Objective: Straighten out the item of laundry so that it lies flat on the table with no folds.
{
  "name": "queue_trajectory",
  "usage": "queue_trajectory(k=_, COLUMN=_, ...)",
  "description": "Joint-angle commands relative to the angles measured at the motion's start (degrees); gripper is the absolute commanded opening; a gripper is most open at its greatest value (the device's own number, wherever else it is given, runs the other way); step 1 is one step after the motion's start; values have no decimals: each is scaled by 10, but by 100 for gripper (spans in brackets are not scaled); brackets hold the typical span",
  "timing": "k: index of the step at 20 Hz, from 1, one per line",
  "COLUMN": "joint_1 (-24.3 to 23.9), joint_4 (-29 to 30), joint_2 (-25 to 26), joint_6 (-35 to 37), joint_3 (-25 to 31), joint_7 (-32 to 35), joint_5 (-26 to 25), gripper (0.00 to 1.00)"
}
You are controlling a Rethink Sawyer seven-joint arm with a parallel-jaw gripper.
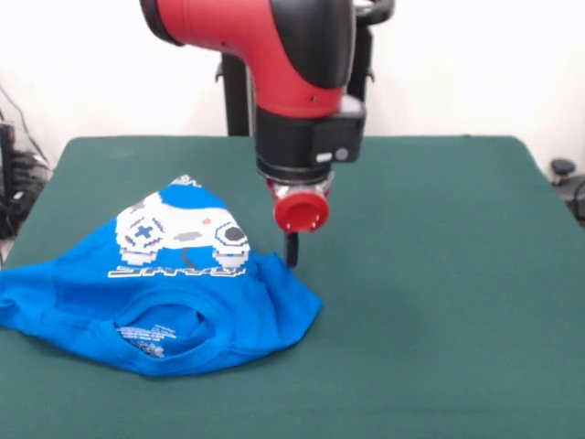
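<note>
The bright blue T-shirt lies bunched at the front left of the dark green table. Its far part is folded up into a peak, and its left end reaches the table's left edge. The white pixel graphic and the lettering face up. The collar is on the side nearest the camera. The red and black arm comes down from above. My gripper hangs low over the cloth-covered table, just beyond the shirt's right edge. It neither touches the shirt nor holds anything.
The robot's black pedestal stands at the table's far edge. Dark equipment and cables sit off the table's left side. A black object sits off its right side.
</note>
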Motion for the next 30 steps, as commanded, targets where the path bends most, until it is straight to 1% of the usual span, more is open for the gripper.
queue_trajectory(k=1, joint_1=-41, joint_4=126, joint_2=-38, joint_6=60, joint_3=172, joint_7=-24, joint_5=24, gripper=0)
queue_trajectory(k=5, joint_1=-60, joint_4=138, joint_2=-36, joint_6=64, joint_3=198, joint_7=-30, joint_5=11, gripper=0)
queue_trajectory(k=8, joint_1=-70, joint_4=138, joint_2=-26, joint_6=54, joint_3=210, joint_7=-31, joint_5=1, gripper=0)
queue_trajectory(k=9, joint_1=-73, joint_4=137, joint_2=-22, joint_6=50, joint_3=214, joint_7=-29, joint_5=0, gripper=0)
queue_trajectory(k=10, joint_1=-65, joint_4=133, joint_2=-21, joint_6=44, joint_3=204, joint_7=-23, joint_5=-5, gripper=0)
queue_trajectory(k=11, joint_1=-50, joint_4=122, joint_2=-18, joint_6=34, joint_3=187, joint_7=-12, joint_5=-11, gripper=0)
queue_trajectory(k=13, joint_1=36, joint_4=67, joint_2=-9, joint_6=7, joint_3=75, joint_7=29, joint_5=-40, gripper=0)
queue_trajectory(k=15, joint_1=105, joint_4=14, joint_2=17, joint_6=-4, joint_3=-22, joint_7=57, joint_5=-53, gripper=0)
queue_trajectory(k=16, joint_1=139, joint_4=-10, joint_2=34, joint_6=-26, joint_3=-72, joint_7=71, joint_5=-58, gripper=0)
queue_trajectory(k=17, joint_1=165, joint_4=-30, joint_2=53, joint_6=-41, joint_3=-112, joint_7=78, joint_5=-54, gripper=100)
queue_trajectory(k=19, joint_1=213, joint_4=-57, joint_2=84, joint_6=-49, joint_3=-181, joint_7=113, joint_5=-40, gripper=100)
queue_trajectory(k=20, joint_1=226, joint_4=-72, joint_2=90, joint_6=-36, joint_3=-211, joint_7=121, joint_5=-40, gripper=100)
queue_trajectory(k=22, joint_1=235, joint_4=-81, joint_2=83, joint_6=-33, joint_3=-245, joint_7=132, joint_5=-29, gripper=100)
queue_trajectory(k=25, joint_1=215, joint_4=-78, joint_2=40, joint_6=-6, joint_3=-236, joint_7=101, joint_5=-25, gripper=100)
queue_trajectory(k=27, joint_1=194, joint_4=-77, joint_2=10, joint_6=32, joint_3=-214, joint_7=75, joint_5=-20, gripper=100)
queue_trajectory(k=28, joint_1=174, joint_4=-72, joint_2=-6, joint_6=59, joint_3=-188, joint_7=63, joint_5=-10, gripper=100)
queue_trajectory(k=29, joint_1=163, joint_4=-70, joint_2=-14, joint_6=75, joint_3=-172, joint_7=63, joint_5=1, gripper=100)
queue_trajectory(k=30, joint_1=159, joint_4=-78, joint_2=-10, joint_6=83, joint_3=-171, joint_7=68, joint_5=7, gripper=100)
